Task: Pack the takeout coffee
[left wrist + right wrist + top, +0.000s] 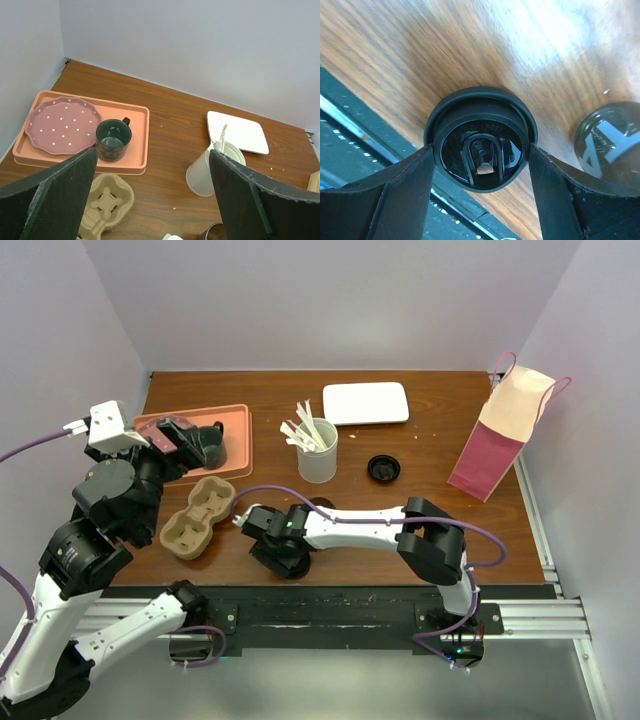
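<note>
Right gripper (480,150): fairly wide setting. Its two fingers bracket the takeout coffee (480,139), and the pads meet the lid's rim on either side. Judged a grip, though no squeeze shows.

Item 1, takeout coffee: black lid faces the wrist camera squarely, so the long axis stands upright. Position: lower centre of the overhead view, close to the near edge of the table (430,440), under the right wrist. Whether the base rests on the wood or is raised cannot be told.

Item 2, left gripper (152,200): fingers spread wide, nothing between them. Hovers at centre left of the overhead view, over the near rim of the pink tray (240,440).

Item 3, pulp cup carrier (198,517): two wells, none filled. Lies just left of the held cup in the overhead view.

Item 4, paper bag (500,435): stands at upper right, well apart from the cup.

Governing relation: the carrier sits immediately left of the right gripper and the bag far to its right. The right arm alone has the cup, and it is also nearer the carrier. A short upright carry leftward into a well looks like the likely next move.

Sundries: dark mug (113,140) on the tray, white cup of stirrers (318,455), white plate (365,402), loose black lid (383,468).
</note>
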{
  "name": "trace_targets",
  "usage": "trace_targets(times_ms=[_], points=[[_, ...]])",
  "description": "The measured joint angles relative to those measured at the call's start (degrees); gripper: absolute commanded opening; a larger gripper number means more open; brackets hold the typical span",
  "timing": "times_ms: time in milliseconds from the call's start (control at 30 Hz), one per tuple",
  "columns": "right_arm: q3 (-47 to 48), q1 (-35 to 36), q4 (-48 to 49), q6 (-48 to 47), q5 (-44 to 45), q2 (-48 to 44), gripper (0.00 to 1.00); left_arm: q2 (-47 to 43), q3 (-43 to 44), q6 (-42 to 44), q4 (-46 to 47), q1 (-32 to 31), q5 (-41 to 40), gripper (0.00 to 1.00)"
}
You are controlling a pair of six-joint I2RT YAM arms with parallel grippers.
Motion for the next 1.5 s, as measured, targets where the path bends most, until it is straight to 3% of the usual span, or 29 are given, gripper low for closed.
trace_targets(times_ms=[400, 600, 900, 1500], points=[[16.0, -0.4, -10.1, 0.9, -0.5, -0.7, 0.69, -1.0, -0.5, 1.4, 0.9, 0.0, -0.5, 1.00], [22.8, -4.2, -16.3, 1.0, 1.0, -2.2, 0.68, -1.6, -0.5, 1.9, 2.7, 0.0, -1.4, 1.00], [18.4, -13.2, -19.6, 1.0, 3.9, -6.7, 0.69, -1.8, -0.5, 2.9, 4.9, 0.0, -1.9, 0.99], [8.7, -14.4, -15.6, 1.4, 3.7, -8.3, 0.75, -1.6, -1.5, 2.4, 4.9, 0.0, -1.6, 0.99]])
